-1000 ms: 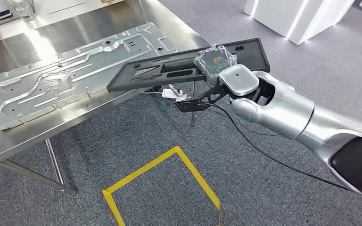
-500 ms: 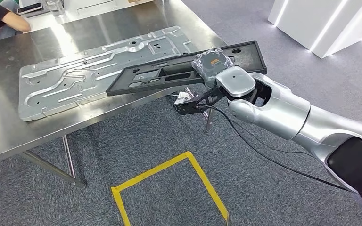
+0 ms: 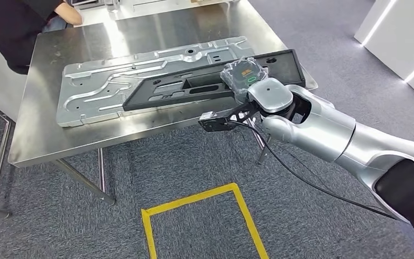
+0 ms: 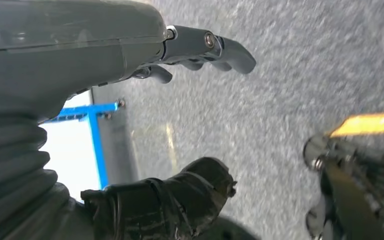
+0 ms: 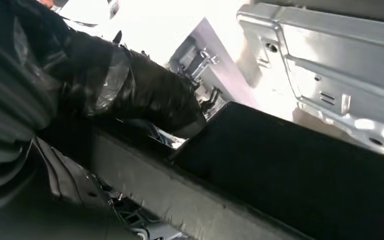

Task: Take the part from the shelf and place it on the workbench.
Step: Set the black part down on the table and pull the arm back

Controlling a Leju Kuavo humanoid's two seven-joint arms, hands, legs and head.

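My right hand (image 3: 245, 75) grips a long flat black plastic part (image 3: 194, 85) near its right end and holds it level above the steel workbench (image 3: 43, 135). The part (image 5: 290, 165) hangs over a silver stamped metal panel (image 3: 113, 89) lying on the bench; the panel (image 5: 340, 60) also shows beyond the thumb (image 5: 145, 90) in the right wrist view. My left hand (image 4: 180, 150) hangs beside me over the grey carpet, its fingers (image 4: 215, 47) apart and nothing in it.
A person in dark clothes (image 3: 21, 21) stands at the bench's far left corner. Yellow tape (image 3: 194, 199) marks a square on the grey carpet in front of the bench. A white block (image 3: 404, 38) stands at the right. A black cable (image 3: 302, 178) trails under my right arm.
The whole scene has shifted right as the camera moved. The black part, still in my right hand, now lies further over the bench and the silver panel.
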